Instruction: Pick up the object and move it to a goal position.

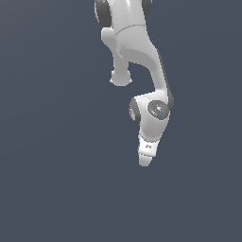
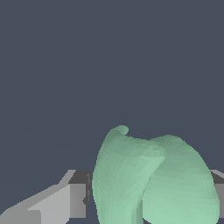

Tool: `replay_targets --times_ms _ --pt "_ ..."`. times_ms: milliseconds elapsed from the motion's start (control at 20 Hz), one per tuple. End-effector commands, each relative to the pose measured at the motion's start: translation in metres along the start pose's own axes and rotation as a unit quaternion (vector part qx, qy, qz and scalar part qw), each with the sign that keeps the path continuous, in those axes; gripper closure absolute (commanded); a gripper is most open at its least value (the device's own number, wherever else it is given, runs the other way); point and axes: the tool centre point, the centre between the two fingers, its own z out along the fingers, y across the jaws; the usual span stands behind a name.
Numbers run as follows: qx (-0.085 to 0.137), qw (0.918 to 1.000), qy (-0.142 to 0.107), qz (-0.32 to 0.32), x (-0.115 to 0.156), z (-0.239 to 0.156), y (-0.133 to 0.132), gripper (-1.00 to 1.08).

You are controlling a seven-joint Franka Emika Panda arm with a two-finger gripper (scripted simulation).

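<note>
Mint-green and faceted, the object [image 2: 148, 179] filled much of the wrist view, a chunky piece with 2 rounded lobes and a small nub at its crest. It sat between the 2 gripper fingers [image 2: 65, 199]: a grey finger block met its edge on one side, and only a sliver of the other finger showed past its far edge. The jaws appeared pressed against it, pinching the piece, though the contact on the second side was mostly hidden behind the object itself.

In the exterior view the white arm [image 1: 142, 56] came down from the top of the picture, bent at a joint with a dark round cap [image 1: 158, 108], and ended in the gripper [image 1: 144, 160], which pointed downward a little to the exterior view's right of centre. From that camera the object could not be made out; only a tiny greenish fleck showed at the edge of the hand, and the hand's body hid the fingertips.

The surface [image 1: 56, 179] around the arm was a flat, dark slate blue with no visible markings. Whether the gripper and its load touched that surface or hung above it could not be told from either view.
</note>
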Motion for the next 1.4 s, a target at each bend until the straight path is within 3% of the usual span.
replay_targets --times_ms 0,650,1350 --pt "-0.003 1.0000 0.002 -0.005 -0.002 -0.005 0.002 1.08" --pt "-0.037 0.9961 0.032 -0.073 -0.027 -0.064 0.022 1.08" --pt "-0.086 0.9784 0.076 -0.172 -0.064 -0.150 0.051 1.08"
